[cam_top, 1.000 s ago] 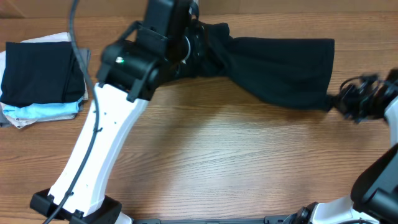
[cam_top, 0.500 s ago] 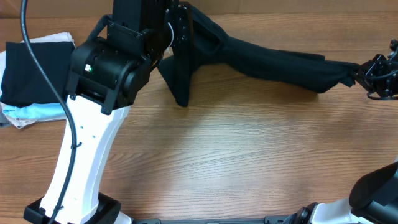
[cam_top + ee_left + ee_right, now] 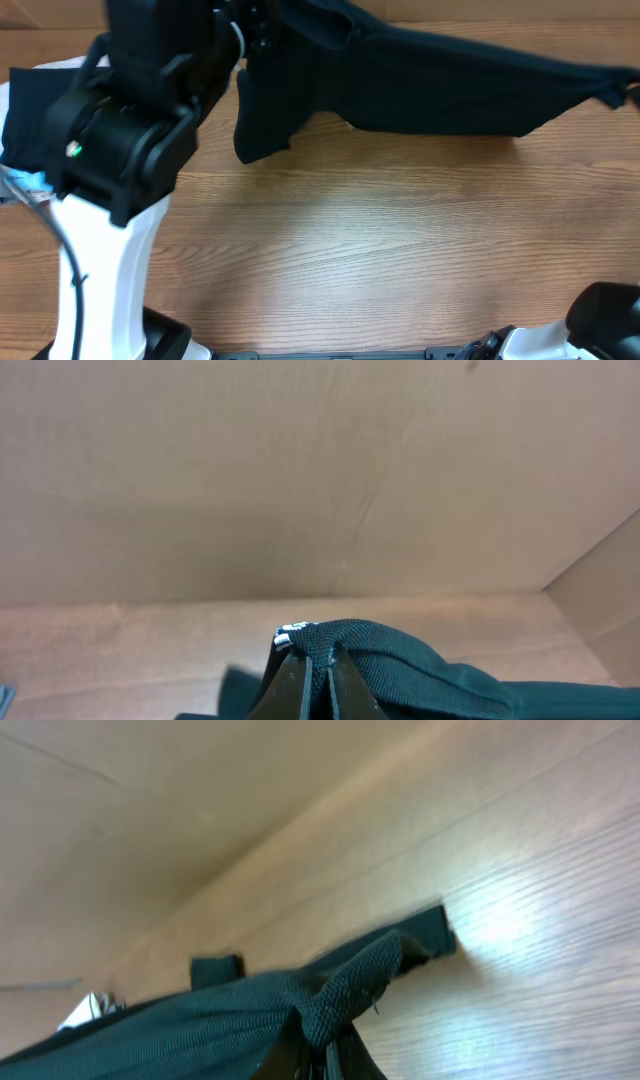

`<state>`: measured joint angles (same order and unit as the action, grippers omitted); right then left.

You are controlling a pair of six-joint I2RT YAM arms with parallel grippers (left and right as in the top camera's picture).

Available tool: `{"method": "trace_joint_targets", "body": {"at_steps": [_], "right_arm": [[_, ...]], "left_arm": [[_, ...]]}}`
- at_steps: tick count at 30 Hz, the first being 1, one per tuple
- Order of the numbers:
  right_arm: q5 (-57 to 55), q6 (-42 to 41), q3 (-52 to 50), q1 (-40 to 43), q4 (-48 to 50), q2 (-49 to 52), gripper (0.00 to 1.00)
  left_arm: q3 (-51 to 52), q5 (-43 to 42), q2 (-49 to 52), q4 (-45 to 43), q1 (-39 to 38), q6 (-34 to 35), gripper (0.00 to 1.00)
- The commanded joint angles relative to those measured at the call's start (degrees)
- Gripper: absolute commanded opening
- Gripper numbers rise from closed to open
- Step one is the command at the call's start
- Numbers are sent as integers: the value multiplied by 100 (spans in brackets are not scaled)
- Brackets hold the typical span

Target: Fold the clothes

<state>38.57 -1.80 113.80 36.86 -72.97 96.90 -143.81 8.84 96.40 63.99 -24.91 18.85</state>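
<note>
Across the far side of the wooden surface (image 3: 380,250) I see the large black soft-fabric T-shirt (image 3: 440,85) stretched between my two arms, with one flap hanging down near the left arm. My left gripper (image 3: 318,678) is clamped on a bunched fold of it, and my right gripper (image 3: 325,1045) pinches the opposite end.

The middle and near stretch of the table (image 3: 400,260) lies open to a pass from the front or the right. Across the far side the black T-shirt (image 3: 450,85) hangs stretched as a barrier out to the right edge, a flap drooping at its left end. The left arm (image 3: 110,200) blocks the left side, overhanging the stack of folded garments (image 3: 20,110). A wall (image 3: 300,460) closes the back
</note>
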Motion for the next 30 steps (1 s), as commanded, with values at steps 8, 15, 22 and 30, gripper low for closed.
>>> {"method": "trace_joint_targets", "body": {"at_steps": [8,15,22,30], "right_arm": [[-11,120,2898,118,-1294,-192,4],[-11,50,4177,505,-2127,-249,4],[-2,9,4507,1104,-2406,-612,4],[-11,-142,4507,1143,-2406,-1311,4]], "left_arm": [[-625,385,-981,-164,61,-201,4],[-645,382,-1572,13,61,-195,4],[-645,378,-2087,214,61,-131,4],[-647,396,-2378,828,61,238,4]]}}
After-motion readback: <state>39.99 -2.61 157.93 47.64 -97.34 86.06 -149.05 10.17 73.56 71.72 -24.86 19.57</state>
